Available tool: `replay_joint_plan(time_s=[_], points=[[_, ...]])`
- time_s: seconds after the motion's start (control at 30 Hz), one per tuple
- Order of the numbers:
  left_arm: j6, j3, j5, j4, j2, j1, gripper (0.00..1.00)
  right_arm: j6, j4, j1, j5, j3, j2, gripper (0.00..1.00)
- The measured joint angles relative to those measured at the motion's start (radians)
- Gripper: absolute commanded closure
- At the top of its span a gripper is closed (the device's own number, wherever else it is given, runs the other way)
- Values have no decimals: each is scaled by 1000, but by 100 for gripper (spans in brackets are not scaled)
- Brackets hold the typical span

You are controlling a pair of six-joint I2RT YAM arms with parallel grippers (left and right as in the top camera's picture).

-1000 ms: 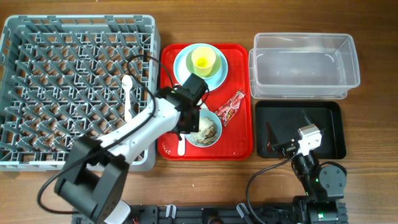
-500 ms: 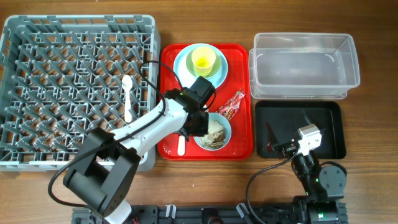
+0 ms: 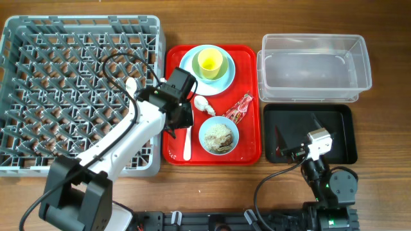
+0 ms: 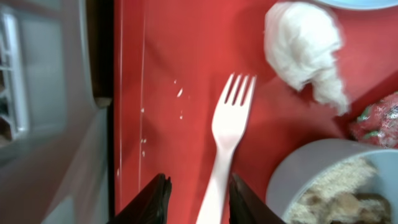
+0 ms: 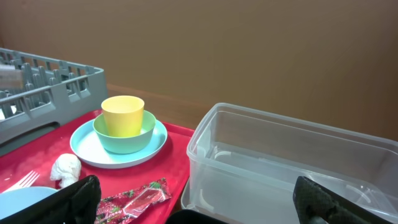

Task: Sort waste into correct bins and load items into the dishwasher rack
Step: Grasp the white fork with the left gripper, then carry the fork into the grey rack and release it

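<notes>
**Left gripper open astride the fork; right arm parked**

Left gripper (image 4: 198,196) — released. The fingers (image 4: 155,200) stand apart with the handle of the fork (image 4: 229,124) running between them. A sliver of red shows either side of the handle, so nothing is gripped. The overhead view puts this gripper low over the left half of the red tray (image 3: 253,151), beside the rack's right wall.

Fork — lies flat on the red tray, tines toward the plate, handle toward the tray's near edge.

Tissue (image 4: 305,53) — on the tray just past the tines and off to one side, at the rim of the plate (image 3: 187,70).

Wrapper (image 3: 237,110) — on the tray's right half, between the plate and the rice bowl (image 3: 218,135).

Rice bowl — near-right part of the tray, close beside the fork. The rice (image 4: 326,186) is inside it.

Plate — far end of the tray. A green bowl (image 5: 124,138) sits on it, and the cup (image 5: 123,113) stands upright in that bowl.

Spoon (image 3: 130,85) — in the rack (image 3: 38,70), right-hand part, partly hidden by the left arm.

Tub (image 3: 314,67) — right of the red tray, at the far side. The black tray (image 3: 334,115) sits just nearer.

Right gripper (image 5: 196,190) — released, fingers spread wide, holding nothing, sitting at the black tray's near edge.
</notes>
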Motion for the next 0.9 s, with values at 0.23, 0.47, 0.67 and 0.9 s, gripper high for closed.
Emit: replay_joint_plan(time_s=[0.23,0.47,0.67,0.9], points=[[-5,-154,57,182,2,-29,70,0,0,0,0,0,0,0],[-5,-163,27,210,2,-87,74,0,0,0,0,0,0,0],[-5,-163,11,228,29,-87,77,0,0,0,0,0,0,0],[-12,-161,-8,276,107,-87,96,0,0,0,0,0,0,0]])
